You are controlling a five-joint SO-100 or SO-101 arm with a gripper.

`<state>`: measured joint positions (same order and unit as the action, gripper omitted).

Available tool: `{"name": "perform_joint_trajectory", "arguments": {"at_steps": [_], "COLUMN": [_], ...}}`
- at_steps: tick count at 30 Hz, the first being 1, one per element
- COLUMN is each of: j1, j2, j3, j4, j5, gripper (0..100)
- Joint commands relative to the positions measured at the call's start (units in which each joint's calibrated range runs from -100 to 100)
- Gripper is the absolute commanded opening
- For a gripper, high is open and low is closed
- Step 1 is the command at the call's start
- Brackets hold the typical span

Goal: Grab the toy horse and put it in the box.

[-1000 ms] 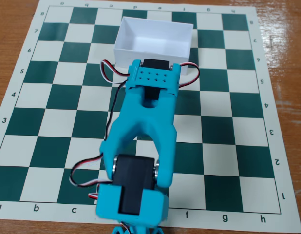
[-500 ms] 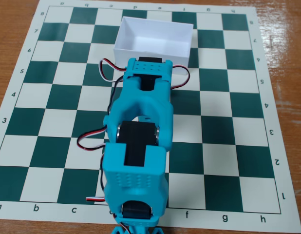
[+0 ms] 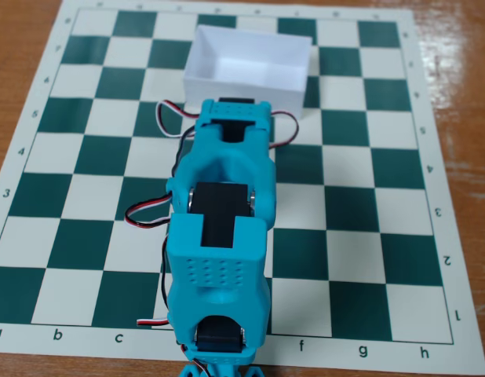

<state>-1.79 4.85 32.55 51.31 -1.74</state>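
Observation:
The white open-top box [image 3: 250, 67] stands on the chessboard at the far middle, and its inside looks empty. My turquoise arm [image 3: 223, 228] stretches from the near edge up the middle of the board. Its wrist end [image 3: 235, 122] reaches just short of the box's near wall. The gripper's fingers are hidden beneath the wrist, so I cannot tell whether they are open or shut. The toy horse is not visible; it is either hidden under the arm or out of view.
The green and white chessboard mat [image 3: 368, 196] lies on a wooden table [image 3: 462, 94]. Red, white and black servo cables [image 3: 152, 216] loop out on the arm's left side, and another cable [image 3: 288, 129] loops out on its right near the box.

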Motion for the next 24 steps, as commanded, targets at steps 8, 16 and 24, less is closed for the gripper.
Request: {"name": "perform_joint_trajectory", "arguments": {"at_steps": [8, 16, 24], "j1": [0.86, 4.58, 5.08], "j2": [-31.93, -20.69, 11.34], "j3": [5.28, -6.47, -42.7], "j4": [-8.62, -25.4, -25.65], "j5": [16.18, 26.29, 26.68], "gripper": [0, 0, 0]}}
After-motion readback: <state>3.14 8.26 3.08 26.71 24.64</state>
